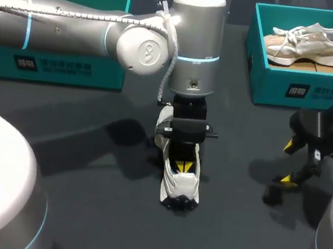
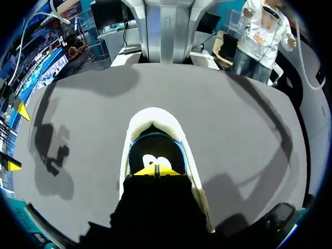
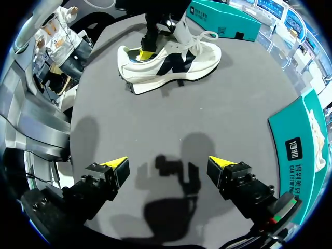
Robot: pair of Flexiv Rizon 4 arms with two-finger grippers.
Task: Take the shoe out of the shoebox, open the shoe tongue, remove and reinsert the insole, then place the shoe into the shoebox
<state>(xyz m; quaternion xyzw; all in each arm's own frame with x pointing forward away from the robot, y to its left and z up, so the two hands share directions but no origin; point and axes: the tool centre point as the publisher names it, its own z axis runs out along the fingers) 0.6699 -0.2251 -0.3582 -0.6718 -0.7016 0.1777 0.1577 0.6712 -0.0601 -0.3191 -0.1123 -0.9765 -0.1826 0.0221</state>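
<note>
The shoe (image 1: 180,187) stands upright on its sole near the middle of the dark desk (image 1: 86,181), heel toward the near edge and toe hidden under the left arm (image 1: 76,19). Bare desk lies open on every side of it. The near edge is well off, and both teal boxes sit back along the far edge. The left shoebox (image 1: 58,63) is partly covered by the arm. The right shoebox (image 1: 293,85) holds a second shoe (image 1: 311,36) lying on its side.

The left arm reaches in past the middle with its wrist turned down at a slant. The left hand (image 1: 182,166) is sunk into the shoe's opening, and from its own wrist the padded collar curves round ahead of it. Its yellow tips are pressed together, clenched. Whether they pinch anything inside the shoe I cannot tell.

The right hand (image 1: 289,163) hangs over bare desk on the right, in front of the right shoebox and well apart from the shoe. Its fingers (image 3: 116,166) are spread wide, released, with nothing between them but its own shadow on the desk
</note>
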